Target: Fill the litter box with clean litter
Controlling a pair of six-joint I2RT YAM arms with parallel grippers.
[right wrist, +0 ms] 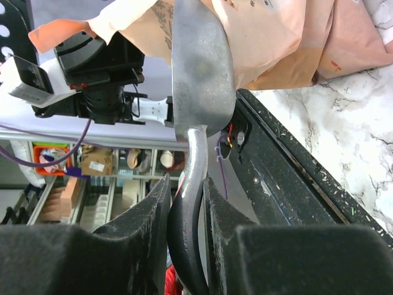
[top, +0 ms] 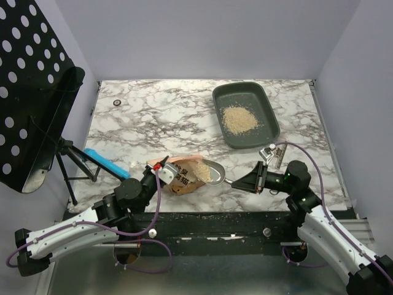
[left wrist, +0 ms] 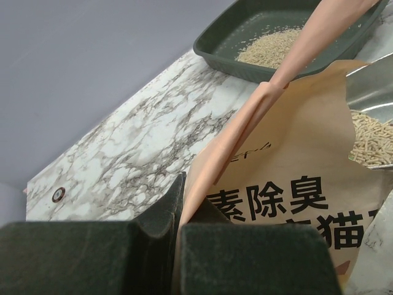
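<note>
Metal scoop (top: 212, 171), clasped by the right gripper (top: 241, 182), dips into the bag (top: 183, 179) the left gripper (top: 161, 166) pinches (holding it open); litter box (top: 265, 132), some clean litter (top: 239, 120) inside, sits near the tabletop's far-right corner.

I see the litter box (top: 258, 93), a dark grey rectangular tray with rounded corners and a raised rim. It lies flat near the table's (top: 172, 117) far right corner, slightly skewed to the table's edges. The litter (top: 239, 120), pale tan granules in a loose low heap, covers only the middle of its floor.
</note>
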